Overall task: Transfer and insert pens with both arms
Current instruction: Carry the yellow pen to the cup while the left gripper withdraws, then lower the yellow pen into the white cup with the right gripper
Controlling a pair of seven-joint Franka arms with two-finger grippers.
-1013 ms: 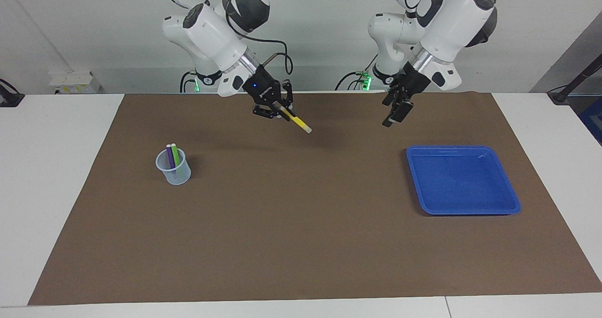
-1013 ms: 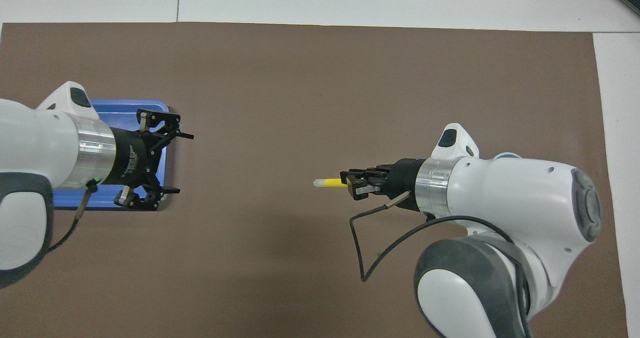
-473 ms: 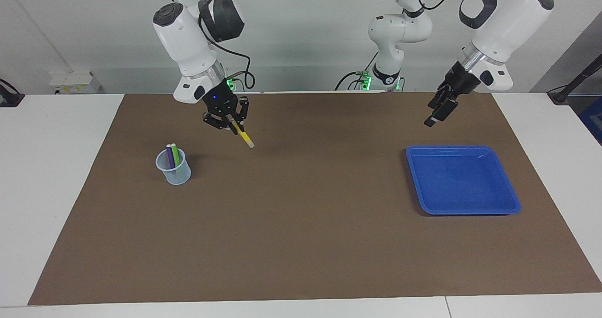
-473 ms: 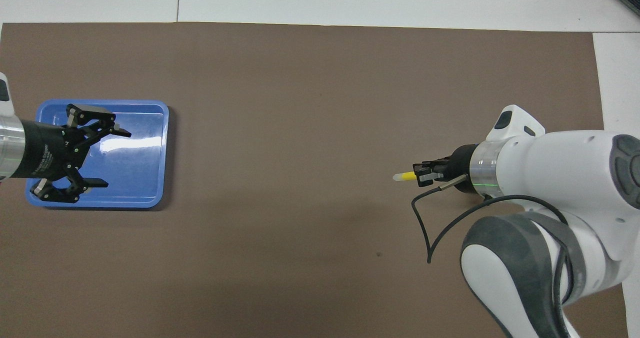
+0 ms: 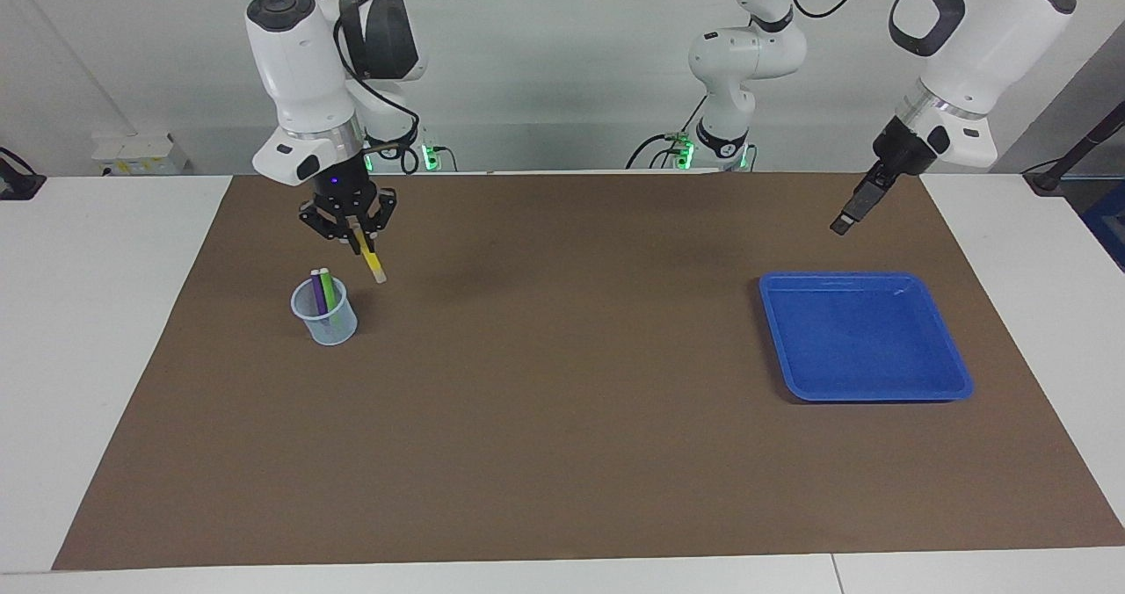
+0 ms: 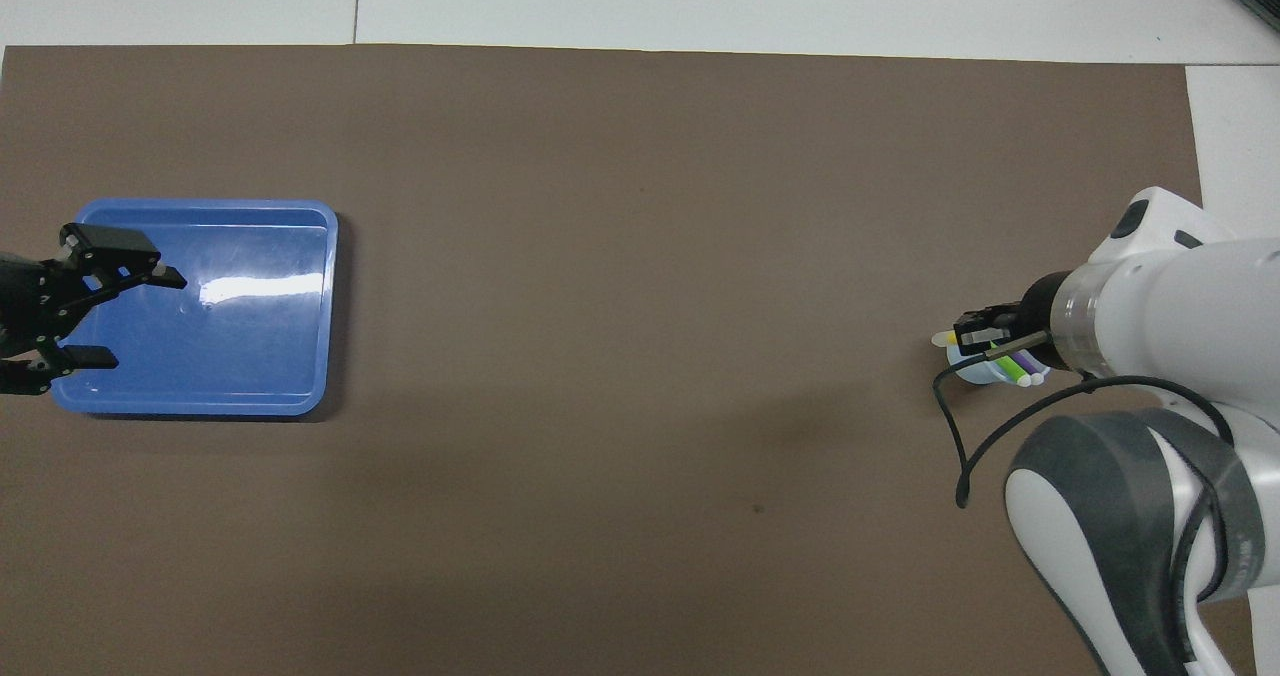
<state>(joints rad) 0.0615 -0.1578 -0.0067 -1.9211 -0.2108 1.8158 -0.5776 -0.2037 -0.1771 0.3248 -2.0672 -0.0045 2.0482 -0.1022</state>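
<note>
My right gripper [image 5: 363, 241] is shut on the yellow pen [image 5: 373, 264], which hangs tilted with its pale cap end down. The pen is in the air just beside the rim of a clear plastic cup [image 5: 330, 326], not inside it. The purple pen [image 5: 316, 293] and the green pen [image 5: 328, 291] stand in that cup. In the overhead view the right gripper [image 6: 975, 331] covers part of the cup [image 6: 963, 369], and the yellow pen's cap [image 6: 940, 338] pokes out. My left gripper [image 6: 150, 321] is open and empty, raised over the blue tray [image 6: 250, 306]; it also shows in the facing view [image 5: 845, 219].
The blue tray [image 5: 861, 335] lies empty toward the left arm's end of the table. A brown mat [image 5: 562, 418] covers the table. The cup stands toward the right arm's end.
My right gripper carried the yellow pen from the table's middle toward the right arm's end, up to the cup, and turned it more upright. My left gripper drew back, empty, toward its end over the tray.
</note>
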